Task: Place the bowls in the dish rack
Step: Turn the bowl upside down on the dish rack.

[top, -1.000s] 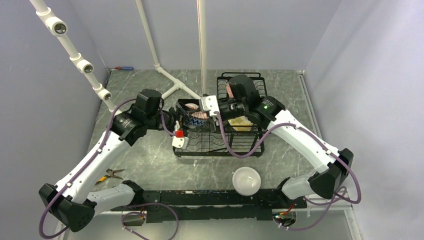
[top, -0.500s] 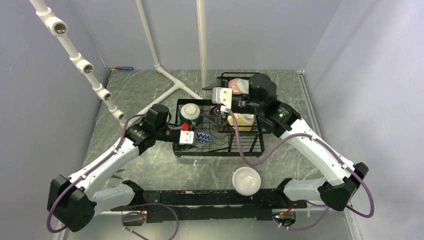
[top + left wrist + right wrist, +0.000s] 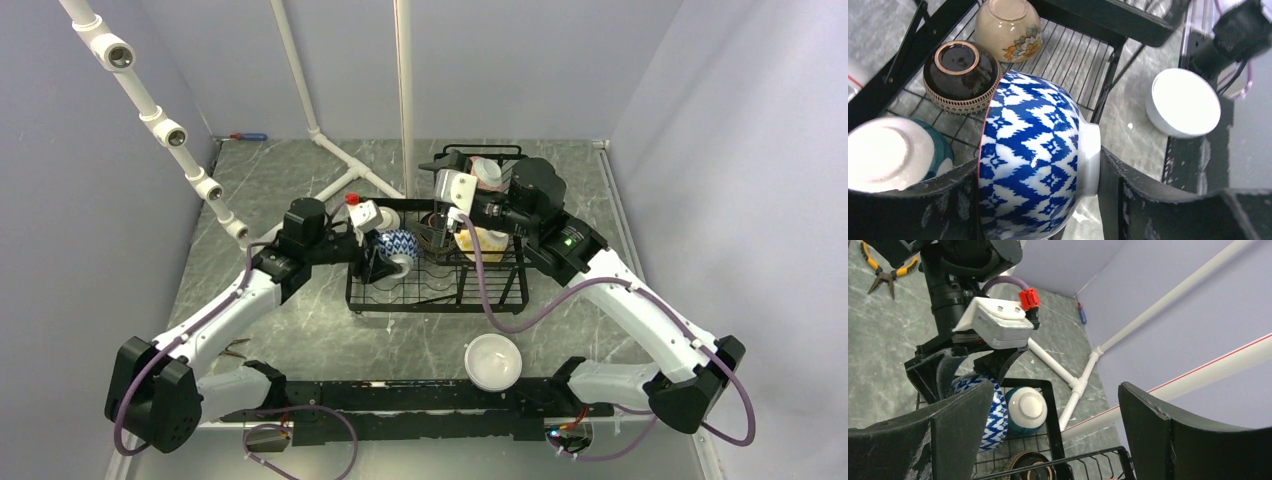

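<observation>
Blue-patterned bowl [image 3: 1033, 150] (tipped sideways), clamped in L gripper [image 3: 1035, 195], over dish rack [image 3: 437, 309]; R gripper [image 3: 1057, 387] wide

Noted: blue-patterned bowl [image 3: 1033, 165] glossy glazed ceramic, my left fingers [image 3: 1143, 200] matt black plastic with scuffed edges, rack [image 3: 1111, 75] thin black-coated wire, table [image 3: 1135, 107] smooth grey marble-look.
</observation>
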### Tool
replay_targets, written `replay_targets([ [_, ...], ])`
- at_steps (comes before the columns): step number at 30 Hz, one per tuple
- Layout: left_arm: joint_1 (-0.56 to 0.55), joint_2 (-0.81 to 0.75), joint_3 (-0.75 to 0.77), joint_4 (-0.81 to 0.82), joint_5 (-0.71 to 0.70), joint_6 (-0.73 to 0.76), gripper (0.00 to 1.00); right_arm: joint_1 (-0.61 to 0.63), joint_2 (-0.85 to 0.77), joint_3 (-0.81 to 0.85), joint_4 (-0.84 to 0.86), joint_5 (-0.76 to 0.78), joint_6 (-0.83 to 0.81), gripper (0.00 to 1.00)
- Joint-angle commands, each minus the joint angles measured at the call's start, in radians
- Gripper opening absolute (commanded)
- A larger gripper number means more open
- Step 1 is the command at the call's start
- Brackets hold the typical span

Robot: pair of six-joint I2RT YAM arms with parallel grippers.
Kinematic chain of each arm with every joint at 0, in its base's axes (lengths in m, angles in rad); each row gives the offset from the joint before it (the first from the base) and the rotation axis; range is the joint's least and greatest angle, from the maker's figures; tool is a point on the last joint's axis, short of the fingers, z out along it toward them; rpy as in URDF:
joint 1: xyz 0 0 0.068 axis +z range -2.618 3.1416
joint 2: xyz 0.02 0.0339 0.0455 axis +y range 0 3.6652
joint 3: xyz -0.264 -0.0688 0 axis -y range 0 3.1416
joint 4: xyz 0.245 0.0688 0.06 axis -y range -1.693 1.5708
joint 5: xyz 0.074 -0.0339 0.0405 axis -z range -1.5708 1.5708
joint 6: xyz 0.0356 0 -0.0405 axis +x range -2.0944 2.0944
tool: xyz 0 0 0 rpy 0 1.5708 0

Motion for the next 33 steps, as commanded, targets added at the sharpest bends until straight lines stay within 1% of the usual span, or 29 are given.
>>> replay_targets([
  [1, 0.018, 0.007, 0.017, 0.122, -0.035, -0.303, 0.03, -0.005, -0.039, -0.022, 0.105, 0.037, 0.044, 1.00],
  [6, 0.020, 0.035, -0.001, 0.161, -0.094, -0.549, 0.03, -0.005, -0.041, -0.033, 0.127, 0.043, 0.063, 1.00],
  [10, 0.021, 0.074, -0.001, 0.146, -0.114, -0.692, 0.03, -0.004, -0.041, -0.039, 0.139, 0.037, 0.073, 1.00],
  [12, 0.023, 0.099, 0.010, 0.131, -0.101, -0.734, 0.03, -0.005, -0.040, -0.041, 0.139, 0.033, 0.076, 1.00],
  [15, 0.023, 0.146, 0.024, 0.113, -0.090, -0.770, 0.03, -0.005, -0.041, -0.045, 0.142, 0.030, 0.079, 1.00],
  [19, 0.024, 0.188, 0.021, 0.106, -0.111, -0.814, 0.03, -0.005, -0.043, -0.046, 0.137, 0.028, 0.079, 1.00],
  [22, 0.025, 0.217, 0.026, 0.072, -0.148, -0.809, 0.03, -0.004, -0.047, -0.052, 0.134, 0.030, 0.076, 1.00],
  [28, 0.025, 0.279, 0.020, 0.121, -0.138, -0.804, 0.03, -0.005, -0.043, -0.055, 0.126, 0.023, 0.076, 1.00],
  [33, 0.024, 0.330, 0.057, 0.060, -0.148, -0.747, 0.03, -0.005, -0.043, -0.058, 0.128, 0.028, 0.074, 1.00],
])
